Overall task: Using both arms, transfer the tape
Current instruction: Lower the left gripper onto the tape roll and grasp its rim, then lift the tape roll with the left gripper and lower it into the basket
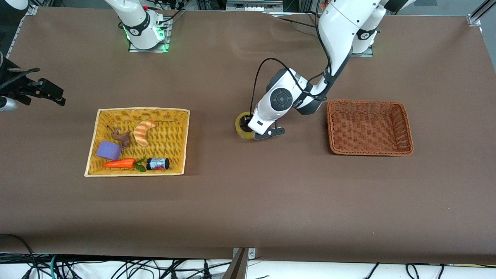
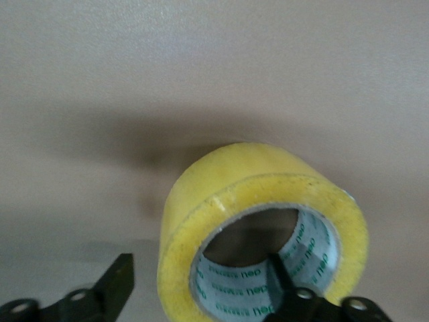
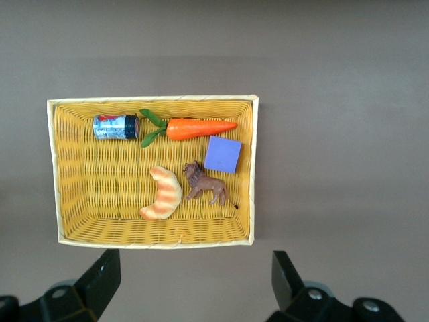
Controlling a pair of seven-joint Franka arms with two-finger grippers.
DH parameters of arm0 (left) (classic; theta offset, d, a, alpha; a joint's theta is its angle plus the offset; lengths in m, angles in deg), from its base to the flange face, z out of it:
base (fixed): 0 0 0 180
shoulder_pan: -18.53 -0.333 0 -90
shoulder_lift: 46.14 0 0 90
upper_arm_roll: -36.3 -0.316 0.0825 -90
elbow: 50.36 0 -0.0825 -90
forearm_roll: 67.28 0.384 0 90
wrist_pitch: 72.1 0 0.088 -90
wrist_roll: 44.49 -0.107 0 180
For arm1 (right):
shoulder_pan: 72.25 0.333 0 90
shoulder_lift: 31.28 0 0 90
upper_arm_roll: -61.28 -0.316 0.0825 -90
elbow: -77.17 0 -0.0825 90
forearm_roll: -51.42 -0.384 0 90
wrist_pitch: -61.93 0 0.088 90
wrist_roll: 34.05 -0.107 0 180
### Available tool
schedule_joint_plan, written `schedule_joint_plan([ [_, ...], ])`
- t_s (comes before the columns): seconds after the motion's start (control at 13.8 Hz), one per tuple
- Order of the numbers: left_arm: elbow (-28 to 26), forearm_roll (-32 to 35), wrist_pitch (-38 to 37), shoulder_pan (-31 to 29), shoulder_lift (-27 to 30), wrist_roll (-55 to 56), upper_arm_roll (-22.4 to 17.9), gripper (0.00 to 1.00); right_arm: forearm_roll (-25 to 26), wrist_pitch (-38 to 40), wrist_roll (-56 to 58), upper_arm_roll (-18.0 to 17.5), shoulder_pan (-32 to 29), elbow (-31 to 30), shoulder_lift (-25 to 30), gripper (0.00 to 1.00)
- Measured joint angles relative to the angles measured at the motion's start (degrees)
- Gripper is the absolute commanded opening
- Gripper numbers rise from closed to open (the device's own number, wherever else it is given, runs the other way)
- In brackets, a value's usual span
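Observation:
The tape [image 1: 239, 126], a yellowish roll with a grey-white core, sits on the brown table between the two baskets. My left gripper [image 1: 252, 131] is down at it and open. In the left wrist view one finger [image 2: 280, 276] is inside the core of the tape [image 2: 261, 181] and the other finger [image 2: 119, 276] stands outside the roll with a gap, so the jaws straddle the roll's wall. My right gripper [image 1: 52, 94] is open and empty in the air over the right arm's end of the table; its own view [image 3: 194, 276] looks down on the yellow basket.
A yellow basket [image 1: 185, 143] holds a croissant [image 1: 144, 131], a carrot [image 1: 120, 163], a purple block [image 1: 109, 150], a can [image 1: 157, 164] and a toy lion [image 1: 122, 136]. An empty brown basket [image 1: 368, 103] stands toward the left arm's end.

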Motion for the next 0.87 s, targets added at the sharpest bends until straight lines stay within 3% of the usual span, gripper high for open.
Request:
schedule_joint_plan([
  [0.07,0.01,0.0,0.35,0.03,-0.43,-0.02,0.0,0.0,0.0,0.0,0.0,0.01,-0.05,0.55,-0.42,1.0],
  [0.51,0.66,0.0,-0.46,-0.39,1.0,-0.02,-0.34,0.0,-0.13,0.0,0.0,0.13,-0.16,1.11,-1.0,1.0],
  [0.72,-0.17,0.01,-7.81,-3.7,7.3,-3.12,-0.87,0.0,-0.14,0.0,0.0,0.13,-0.16,1.16,-1.37,1.0],
  [0.87,-3.56,0.02,-12.93,-8.69,14.03,-11.62,-1.15,0.0,-0.14,0.0,0.0,0.14,-0.16,1.33,-1.54,1.0],
])
